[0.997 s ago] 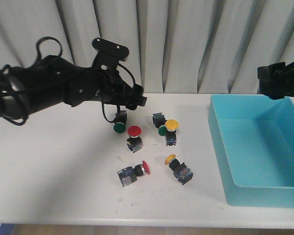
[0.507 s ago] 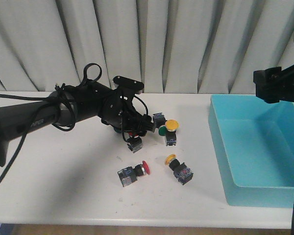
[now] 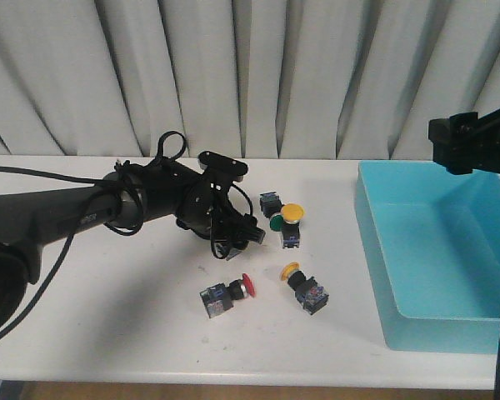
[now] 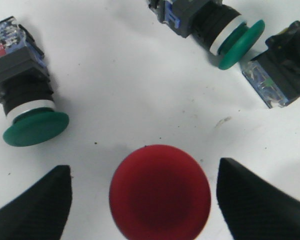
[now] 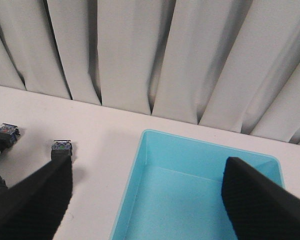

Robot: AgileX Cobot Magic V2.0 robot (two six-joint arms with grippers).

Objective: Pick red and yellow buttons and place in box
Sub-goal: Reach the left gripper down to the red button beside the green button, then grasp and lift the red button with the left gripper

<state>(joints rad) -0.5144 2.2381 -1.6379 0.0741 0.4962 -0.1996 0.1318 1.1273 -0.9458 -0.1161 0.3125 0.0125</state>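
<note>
Left claw (image 4: 142,200) spread wide, black cross-hatched pads (image 4: 37,205) flanking an upright red button (image 4: 160,192), not touching it; smooth domed cap faces the wrist camera. Two green-capped switches (image 4: 27,107) lie on their sides nearby, blocky black bodies, white collars. On the white matte surface (image 3: 108,317): an upright yellow button (image 3: 292,218), a second red button (image 3: 227,293) and a second yellow button (image 3: 304,287) tipped over. Right claw (image 5: 145,192) wide open, holding nothing, above the box (image 3: 437,250), a smooth turquoise plastic tray with sloped walls.
</note>
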